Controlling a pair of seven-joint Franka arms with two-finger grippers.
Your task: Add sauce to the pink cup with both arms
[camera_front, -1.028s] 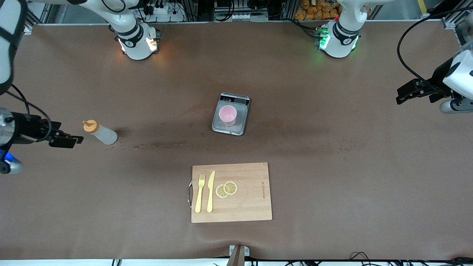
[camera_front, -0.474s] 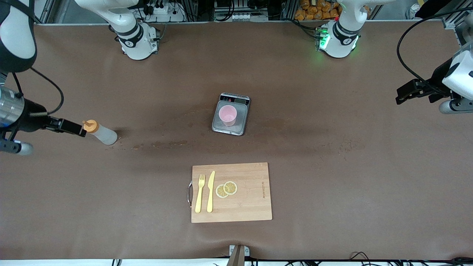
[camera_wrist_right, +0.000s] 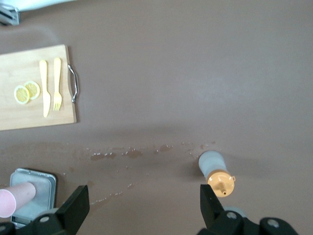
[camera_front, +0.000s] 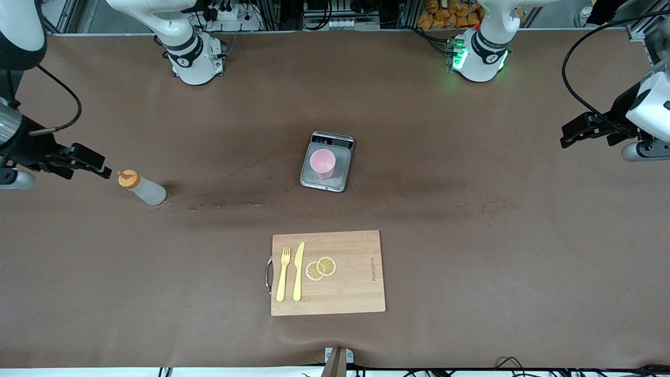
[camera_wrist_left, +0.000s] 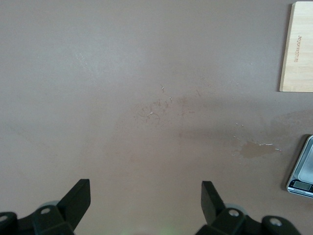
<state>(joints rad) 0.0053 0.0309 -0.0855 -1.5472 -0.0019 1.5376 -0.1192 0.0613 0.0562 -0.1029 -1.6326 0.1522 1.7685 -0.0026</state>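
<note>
Spanning every view, brown surface [camera_front: 471, 235]; landmark is the grey scale [camera_front: 325, 168] at its middle. Cutting board [camera_front: 345, 283] lies nearer the front camera than the scale, bare room all round. Pink cup [camera_front: 322, 162] stands on the scale. Sauce [camera_front: 142, 188] stands upright toward the right arm's end from the scale. Right claw [camera_front: 99, 168], wide, empty, high above the sauce cap. Left claw [camera_front: 568, 137], wide, waits by the surface's edge. Only the right wrist view shows the sauce nozzle [camera_wrist_right: 226, 190] close.
</note>
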